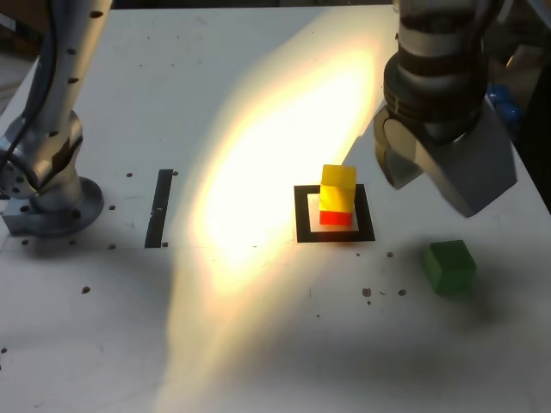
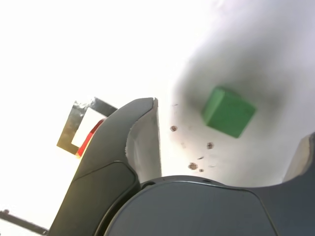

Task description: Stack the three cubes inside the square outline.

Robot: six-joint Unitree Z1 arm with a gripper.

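Note:
Inside the square outline (image 1: 303,215) the yellow cube (image 1: 337,188) stands on the red cube (image 1: 336,218), turned slightly askew. The green cube (image 1: 449,267) lies alone on the white table, to the exterior view's right of the outline and nearer the camera. My gripper (image 1: 430,176) hangs open above the table, to the exterior view's right of the stack and behind the green cube, holding nothing. In the wrist view the green cube (image 2: 229,111) shows between the spread fingers of the gripper (image 2: 227,125). One finger (image 2: 142,142) hides most of the red cube (image 2: 90,137) and part of the outline (image 2: 69,129).
A thin black strip (image 1: 161,206) lies on the table to the exterior view's left of the outline. The arm's base (image 1: 52,194) stands at the far left. A bright patch of light crosses the table diagonally. Small dark specks (image 1: 379,292) dot the surface.

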